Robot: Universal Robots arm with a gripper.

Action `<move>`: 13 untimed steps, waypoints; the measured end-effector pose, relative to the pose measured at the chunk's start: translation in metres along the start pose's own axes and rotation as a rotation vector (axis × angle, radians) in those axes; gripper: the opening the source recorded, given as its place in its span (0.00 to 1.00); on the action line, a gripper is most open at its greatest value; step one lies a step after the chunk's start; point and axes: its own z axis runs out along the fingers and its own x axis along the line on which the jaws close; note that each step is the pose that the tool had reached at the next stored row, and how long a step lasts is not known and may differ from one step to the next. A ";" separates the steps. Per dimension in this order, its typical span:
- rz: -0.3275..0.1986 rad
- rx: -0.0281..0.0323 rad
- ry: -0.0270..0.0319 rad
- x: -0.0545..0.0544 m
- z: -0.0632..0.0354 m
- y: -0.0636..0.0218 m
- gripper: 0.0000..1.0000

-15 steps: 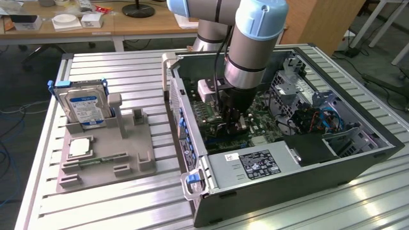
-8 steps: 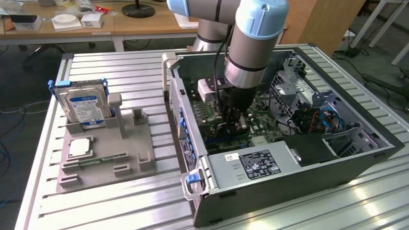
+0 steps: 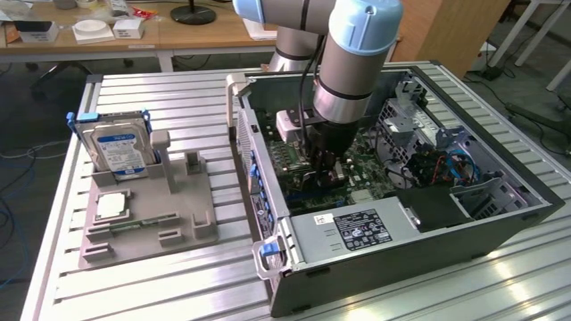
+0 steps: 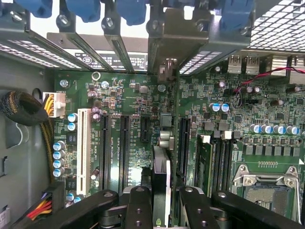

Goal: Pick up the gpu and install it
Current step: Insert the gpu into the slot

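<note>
Gripping the gpu [image 4: 161,183] edge-on between its fingers [image 4: 139,207], the hand [image 4: 162,210] hung inside the open computer case [image 3: 499,224] on the worktop [image 3: 160,287]. Its card stood upright over the motherboard [image 4: 209,119], among the dark expansion slots [image 4: 125,152], its bracket end toward the rear slot covers [image 4: 119,47].

The gpu [image 4: 162,191] shows edge-on between the pincer [image 4: 162,210] fingers, its lower part cut off by the picture's edge.
</note>
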 end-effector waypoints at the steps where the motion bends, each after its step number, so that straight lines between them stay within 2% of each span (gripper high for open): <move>1: -0.002 -0.0001 0.0000 0.000 0.0000 0.0000 0.27; 13: -0.004 -0.0003 -0.0003 0.000 0.0033 0.0000 0.27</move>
